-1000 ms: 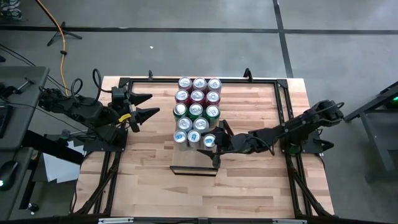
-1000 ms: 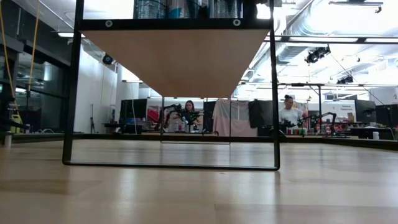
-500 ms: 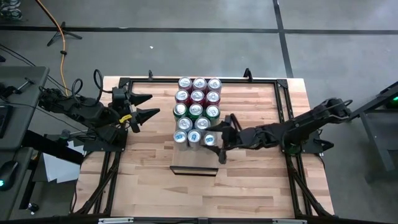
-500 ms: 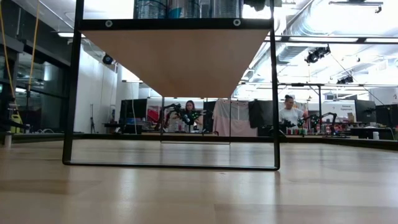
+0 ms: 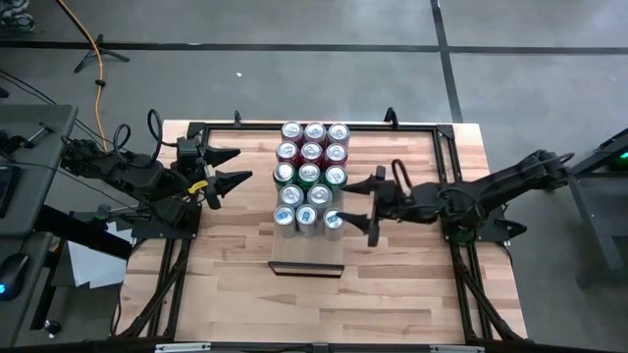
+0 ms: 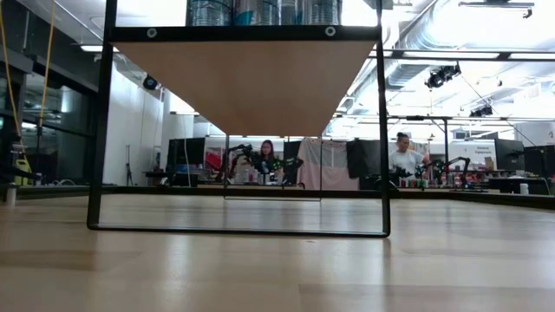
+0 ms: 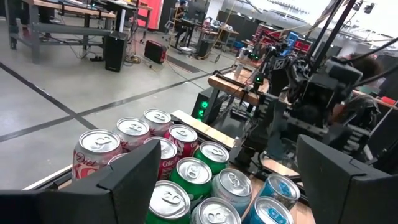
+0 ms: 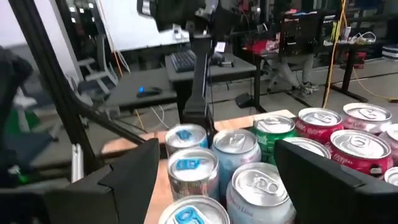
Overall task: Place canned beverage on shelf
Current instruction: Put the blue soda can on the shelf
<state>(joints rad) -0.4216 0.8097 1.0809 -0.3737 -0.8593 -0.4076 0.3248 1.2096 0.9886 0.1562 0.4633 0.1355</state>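
Right gripper (image 5: 370, 204) jaws spread, empty, beside cans (image 5: 310, 176); left gripper (image 5: 231, 167) jaws spread, empty.

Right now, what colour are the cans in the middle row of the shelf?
Green cans, between red and blue ones; clearest in the high view.

Red cans (image 5: 312, 141); green cans (image 5: 309, 175); blue cans (image 5: 305, 205); pale wood shelf (image 5: 307, 250).

Both arms are dark, jointed, with black cabling along the links. Left hand (image 5: 222, 168) has tapered black fingers and a yellow marking behind them. Right hand (image 5: 372, 203): plain black fingers.
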